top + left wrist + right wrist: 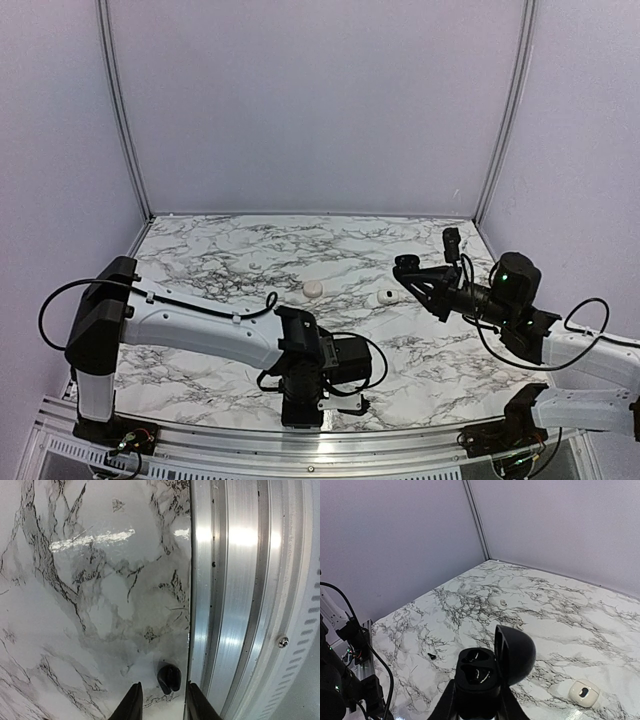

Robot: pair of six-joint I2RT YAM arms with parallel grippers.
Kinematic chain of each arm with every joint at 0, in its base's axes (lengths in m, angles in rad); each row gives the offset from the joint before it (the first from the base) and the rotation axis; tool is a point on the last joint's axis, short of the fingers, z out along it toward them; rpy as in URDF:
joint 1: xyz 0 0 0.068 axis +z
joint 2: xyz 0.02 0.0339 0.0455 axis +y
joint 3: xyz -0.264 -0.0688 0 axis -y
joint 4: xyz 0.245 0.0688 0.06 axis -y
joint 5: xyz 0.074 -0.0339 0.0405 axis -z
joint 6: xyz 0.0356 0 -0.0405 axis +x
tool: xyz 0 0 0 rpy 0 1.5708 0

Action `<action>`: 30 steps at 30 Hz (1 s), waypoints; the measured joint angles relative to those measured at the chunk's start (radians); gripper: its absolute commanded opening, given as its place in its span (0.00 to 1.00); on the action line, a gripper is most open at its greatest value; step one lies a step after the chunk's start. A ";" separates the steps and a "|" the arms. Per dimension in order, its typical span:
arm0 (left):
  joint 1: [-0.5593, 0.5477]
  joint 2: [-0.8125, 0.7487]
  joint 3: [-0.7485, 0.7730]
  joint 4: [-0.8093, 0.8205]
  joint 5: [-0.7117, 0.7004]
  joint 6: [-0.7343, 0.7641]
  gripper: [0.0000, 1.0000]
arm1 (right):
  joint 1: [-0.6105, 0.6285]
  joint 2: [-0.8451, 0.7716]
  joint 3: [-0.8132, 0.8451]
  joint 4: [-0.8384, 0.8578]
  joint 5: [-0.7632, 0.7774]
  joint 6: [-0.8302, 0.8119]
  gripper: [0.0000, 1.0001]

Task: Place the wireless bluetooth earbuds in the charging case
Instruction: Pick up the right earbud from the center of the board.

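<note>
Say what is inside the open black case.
Two glossy dark hollows in the black case, gripped by the right tool. Whether anything fills them is unclear; the fingers cover its lower sides.

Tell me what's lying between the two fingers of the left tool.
One black earbud lies on the marble between the open left tool fingertips, closer to the finger by the metal rail. The left wrist view shows it.
</note>
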 measured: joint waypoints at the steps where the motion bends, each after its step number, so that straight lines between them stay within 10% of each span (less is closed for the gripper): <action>1: 0.000 0.001 0.002 0.000 0.000 0.002 0.32 | 0.000 0.000 0.000 0.000 0.000 0.000 0.00; 30: 0.000 0.052 0.007 -0.001 0.000 0.032 0.13 | 0.000 0.031 0.000 0.001 -0.007 0.004 0.00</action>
